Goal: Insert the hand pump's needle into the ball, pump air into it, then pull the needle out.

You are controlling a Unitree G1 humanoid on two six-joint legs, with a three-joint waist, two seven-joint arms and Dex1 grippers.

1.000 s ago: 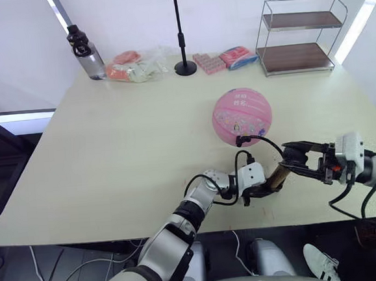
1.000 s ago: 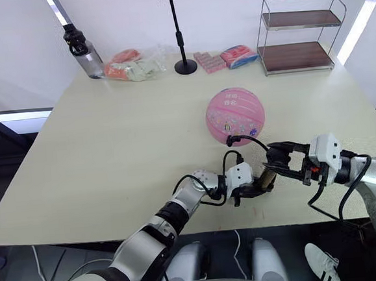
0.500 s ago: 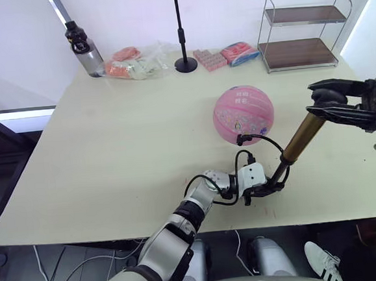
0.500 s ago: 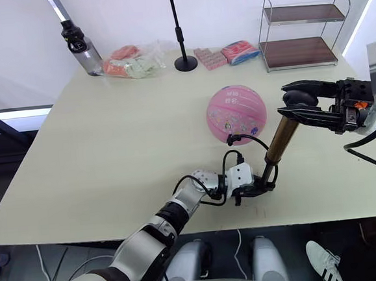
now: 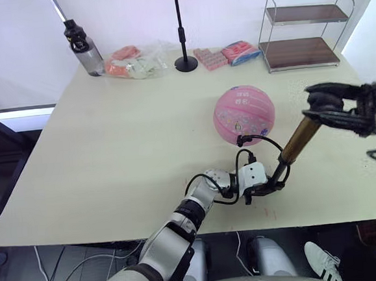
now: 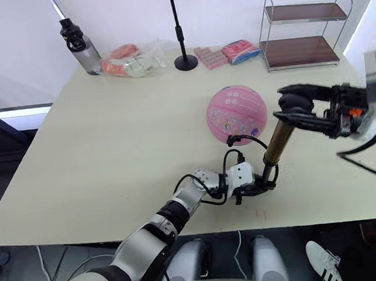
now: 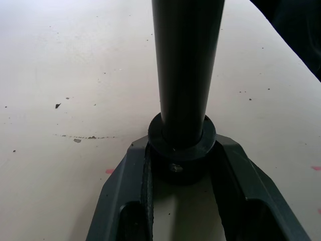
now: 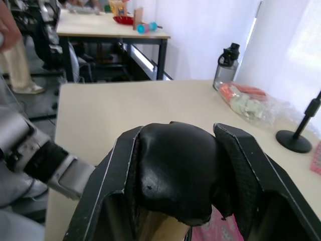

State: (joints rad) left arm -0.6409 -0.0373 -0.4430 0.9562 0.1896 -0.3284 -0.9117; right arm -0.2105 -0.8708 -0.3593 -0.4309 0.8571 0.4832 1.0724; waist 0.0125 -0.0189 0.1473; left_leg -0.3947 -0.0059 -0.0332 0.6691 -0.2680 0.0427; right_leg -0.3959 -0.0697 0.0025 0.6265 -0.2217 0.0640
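A: Starting from the left, what's back there on the table (image 5: pixel 111 159)?
B: Black-capped water bottle (image 5: pixel 85 49) is standing at the far left corner, w/ clear bagged packets (image 5: pixel 133 63) beside it. Then a black stand pole (image 5: pixel 180 25), pink packets (image 5: pixel 227 55), and a wire two-tier rack (image 5: pixel 306 30) at far right.

A: Left gripper?
B: Left gripper (image 5: pixel 264 185) is pinching the hand pump (image 5: pixel 297 143) at its black base cap, down near the front edge. Fingers (image 7: pixel 241 186) are sitting on both sides of that cap.

A: And the pump itself?
B: It's leaning up toward the right, bronze barrel extended. The hose is looping from the base up to the pink ball (image 5: pixel 244 115); needle (image 5: pixel 238 138) is prob. at the ball's near side, too small to confirm.

A: Right gripper?
B: Right gripper (image 6: pixel 294 110) is clamping the black handle at the top end.
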